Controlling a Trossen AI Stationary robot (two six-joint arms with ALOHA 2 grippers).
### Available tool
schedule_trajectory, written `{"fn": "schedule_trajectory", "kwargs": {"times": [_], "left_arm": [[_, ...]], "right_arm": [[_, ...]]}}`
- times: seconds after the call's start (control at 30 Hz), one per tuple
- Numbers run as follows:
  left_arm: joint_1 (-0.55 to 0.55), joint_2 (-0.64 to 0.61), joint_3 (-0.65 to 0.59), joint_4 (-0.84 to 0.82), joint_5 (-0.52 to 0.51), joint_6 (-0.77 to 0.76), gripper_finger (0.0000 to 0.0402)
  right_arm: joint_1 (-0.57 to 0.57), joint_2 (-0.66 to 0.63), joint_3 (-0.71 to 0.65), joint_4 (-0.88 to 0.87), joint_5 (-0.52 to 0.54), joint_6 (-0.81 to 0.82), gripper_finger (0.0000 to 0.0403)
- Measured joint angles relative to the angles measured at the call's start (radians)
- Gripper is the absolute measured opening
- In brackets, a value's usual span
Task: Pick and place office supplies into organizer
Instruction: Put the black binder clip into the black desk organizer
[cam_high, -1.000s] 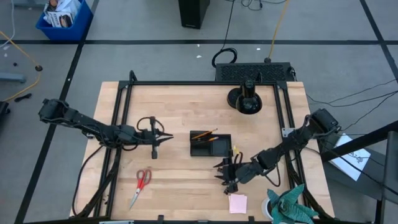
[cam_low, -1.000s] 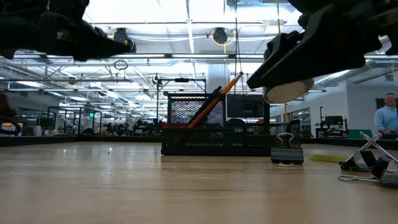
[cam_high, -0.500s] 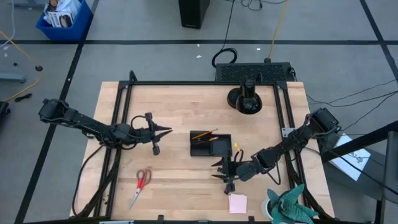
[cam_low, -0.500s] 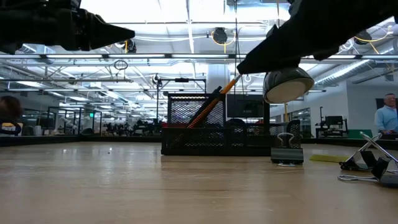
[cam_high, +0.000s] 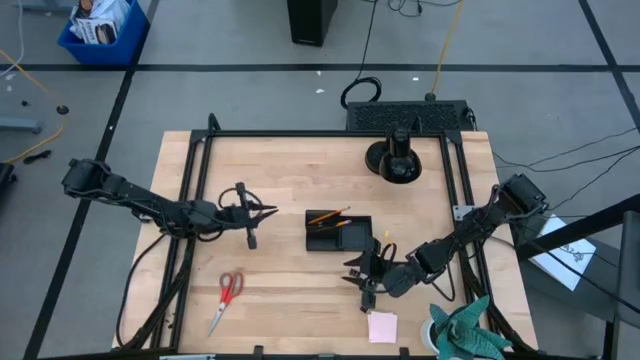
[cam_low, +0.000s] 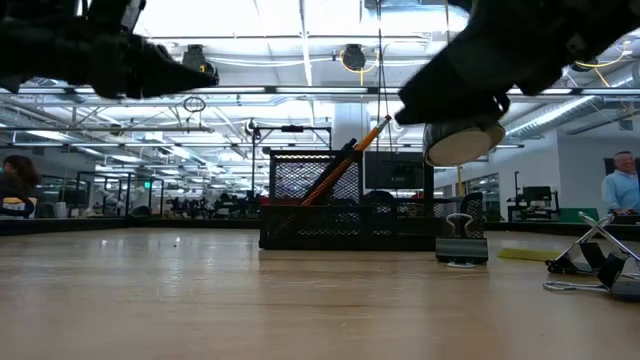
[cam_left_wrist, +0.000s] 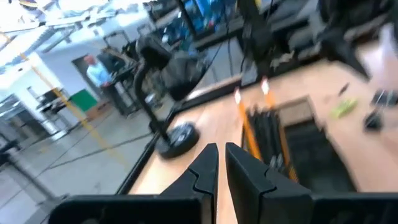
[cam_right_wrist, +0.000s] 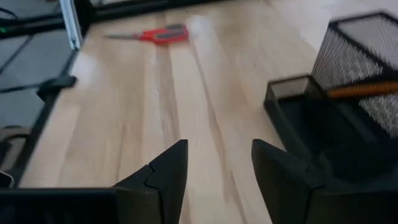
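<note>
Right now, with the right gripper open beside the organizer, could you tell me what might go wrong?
1. The right gripper hangs open and empty close to the mesh organizer; a low approach might nudge it.
2. Binder clips lie close together by the organizer, so the fingers could catch two or scatter them.
3. The red-handled scissors lie far off, near the left arm's side.

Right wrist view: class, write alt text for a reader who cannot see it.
Two open dark fingers hover over a bare wooden table, holding nothing. A black mesh organizer with an orange pencil stands alongside; red scissors lie far off.
</note>
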Motion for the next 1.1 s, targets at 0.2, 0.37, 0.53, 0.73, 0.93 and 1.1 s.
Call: {"fn": "schedule_trajectory", "kwargs": {"times": [0.2,0.37,0.53,0.73,0.93,1.1], "left_arm": [[0.010,0.000,0.000,-0.065,-0.112,0.068,0.0037],[0.037,-0.008,0.000,-0.036,-0.123,0.096,0.0037],[0.048,-0.008,0.000,-0.006,-0.117,0.137,0.0037],[0.049,-0.008,0.000,-0.005,-0.116,0.113,0.0037],[0.049,-0.008,0.000,0.007,-0.115,0.114,0.0037],[0.049,-0.008,0.000,-0.009,-0.115,0.104,0.0037]], "right_arm": [[0.008,0.060,0.000,-0.041,0.005,0.009,0.0169],[0.011,0.111,0.000,-0.057,-0.001,0.017,0.0169],[0.014,0.132,0.000,-0.137,-0.048,0.098,0.0169],[0.014,0.132,0.000,-0.260,-0.092,0.244,0.0169],[0.012,0.132,-0.001,-0.235,-0.077,0.204,0.0169],[0.012,0.132,-0.001,-0.235,-0.075,0.192,0.0169]]}}
